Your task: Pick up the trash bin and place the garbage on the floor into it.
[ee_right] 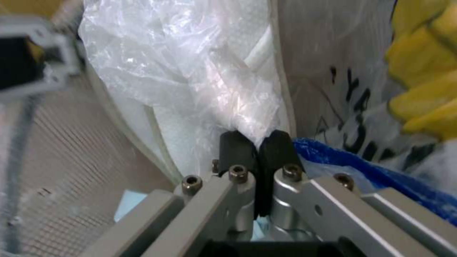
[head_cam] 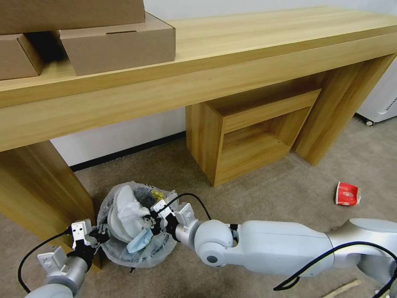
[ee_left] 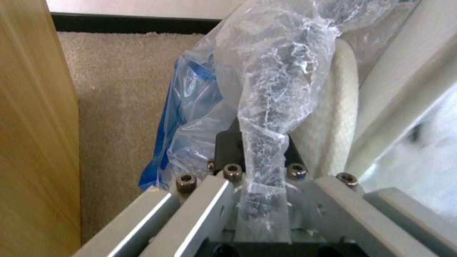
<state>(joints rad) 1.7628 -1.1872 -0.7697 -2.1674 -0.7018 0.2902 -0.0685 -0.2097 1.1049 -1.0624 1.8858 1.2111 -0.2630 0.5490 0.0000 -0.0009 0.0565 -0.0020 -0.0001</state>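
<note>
Head view, lower left: my left hand [head_cam: 94, 237] clamps the trash bin [head_cam: 136, 225] liner, my right hand [head_cam: 156, 219] pinches a slipper [head_cam: 124, 211] inside; next, release and fetch the red cup [head_cam: 347, 193].

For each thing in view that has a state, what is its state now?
Trash bin: on the floor, stuffed with garbage.
Bin bag: pinched at the rim by the left gripper.
Right gripper: fingers closed on thin plastic inside the bin.
Paper cup: lying on its side on the carpet.
Wooden stick: lying on the carpet.
</note>
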